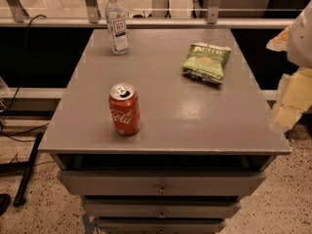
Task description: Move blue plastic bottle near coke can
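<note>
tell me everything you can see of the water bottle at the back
The blue plastic bottle is clear plastic with a white cap and a blue-and-white printed label round its middle. It stands upright, cap on, near the far left corner of the grey table top, touching only that surface. It is well behind the coke can and apart from it. The gripper is off the table's right edge, far from the bottle.

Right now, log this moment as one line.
gripper: view's right edge, beside table | blue plastic bottle: upright, far-left corner | coke can: upright, front-left | green chip bag: far-right | bottle, can: apart
</note>
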{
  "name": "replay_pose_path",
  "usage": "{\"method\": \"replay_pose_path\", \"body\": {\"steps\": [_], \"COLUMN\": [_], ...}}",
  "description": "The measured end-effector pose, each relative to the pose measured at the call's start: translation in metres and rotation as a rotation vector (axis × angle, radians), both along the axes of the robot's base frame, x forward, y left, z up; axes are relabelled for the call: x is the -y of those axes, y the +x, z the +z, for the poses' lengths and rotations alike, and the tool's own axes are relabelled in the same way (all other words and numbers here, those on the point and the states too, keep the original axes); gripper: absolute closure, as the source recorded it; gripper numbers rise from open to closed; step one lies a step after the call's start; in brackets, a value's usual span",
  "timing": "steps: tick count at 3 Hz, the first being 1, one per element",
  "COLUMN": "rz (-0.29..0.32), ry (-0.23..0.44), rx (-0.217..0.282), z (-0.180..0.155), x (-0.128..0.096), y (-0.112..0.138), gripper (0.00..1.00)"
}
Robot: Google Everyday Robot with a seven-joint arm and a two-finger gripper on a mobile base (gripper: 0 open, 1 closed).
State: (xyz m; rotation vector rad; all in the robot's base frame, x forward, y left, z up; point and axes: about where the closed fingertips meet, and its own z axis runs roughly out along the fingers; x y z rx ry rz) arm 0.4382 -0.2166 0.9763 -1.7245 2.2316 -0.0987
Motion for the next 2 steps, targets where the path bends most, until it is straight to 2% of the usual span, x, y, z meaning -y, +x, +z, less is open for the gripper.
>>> {"method": "replay_pose_path", "body": {"steps": [1,2], "rz": [0.0,0.035], "ry": [0.0,0.029], "rx": [0.0,0.02], "z": [0.0,0.003], "x": [0.0,-0.015], "y": [0.0,0.021], "gripper": [0.0,0.0]}}
